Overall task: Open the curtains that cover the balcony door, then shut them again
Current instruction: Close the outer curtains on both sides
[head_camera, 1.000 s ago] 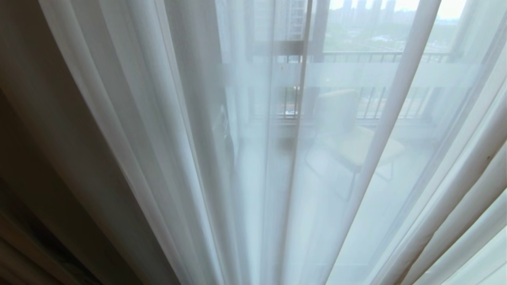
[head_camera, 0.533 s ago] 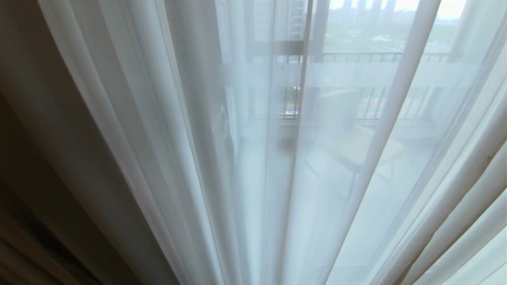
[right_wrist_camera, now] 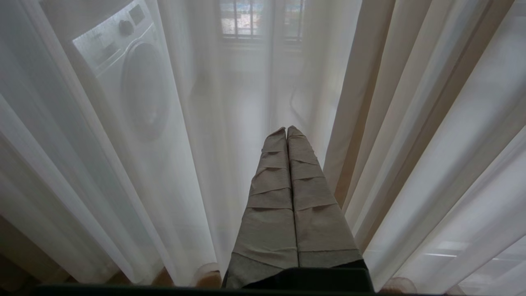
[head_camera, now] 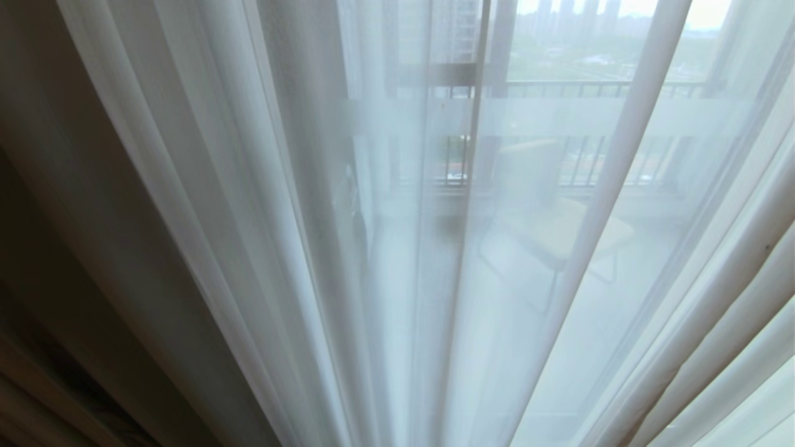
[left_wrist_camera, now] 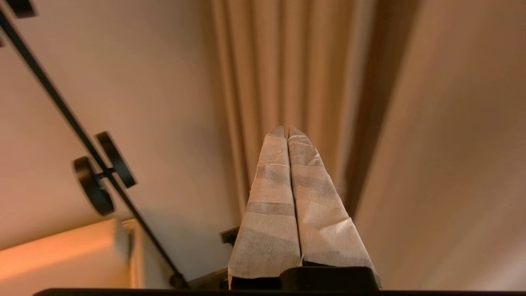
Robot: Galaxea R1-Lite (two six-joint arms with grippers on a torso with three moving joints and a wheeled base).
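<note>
The sheer white curtains [head_camera: 261,186] are hanging drawn across the balcony door [head_camera: 478,155], whose dark frame is showing through the fabric, with a chair [head_camera: 559,230] beyond. The left pincer [left_wrist_camera: 286,130] is pointing at beige curtain pleats [left_wrist_camera: 287,61], fingers pressed together and empty. The right pincer [right_wrist_camera: 286,130] is hanging before the sheer layer, likewise closed, with a washing machine [right_wrist_camera: 127,70] showing behind.

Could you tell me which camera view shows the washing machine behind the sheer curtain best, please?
The right wrist view: the washing machine shows through the sheer curtain, with round door and control panel visible. The head view shows only a chair and railing there; the left wrist view shows none of it.
</note>
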